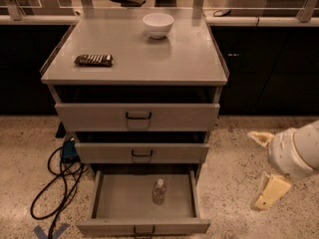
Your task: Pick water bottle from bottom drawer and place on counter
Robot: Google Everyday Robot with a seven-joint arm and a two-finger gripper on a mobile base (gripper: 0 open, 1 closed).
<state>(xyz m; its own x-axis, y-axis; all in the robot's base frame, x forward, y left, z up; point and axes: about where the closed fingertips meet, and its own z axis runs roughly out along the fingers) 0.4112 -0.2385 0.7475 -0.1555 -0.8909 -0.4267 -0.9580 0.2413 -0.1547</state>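
The water bottle [159,191] stands upright in the open bottom drawer [117,203], right of the tray's middle. The drawer is pulled out toward me, and its low front panel with a black handle sits at the picture's lower edge. The counter [189,59] is the grey top of the cabinet. My gripper [264,166] hangs over the floor to the right of the cabinet, about level with the two lower drawers and well apart from the bottle. Its two pale fingers [270,192] are spread apart and hold nothing.
A white bowl [158,24] stands at the counter's back and a dark flat packet [93,59] lies at its left. The two upper drawers [137,116] are slightly ajar. Black cables [56,185] and a blue box lie on the speckled floor at left. A pale ledge with glass panes runs behind.
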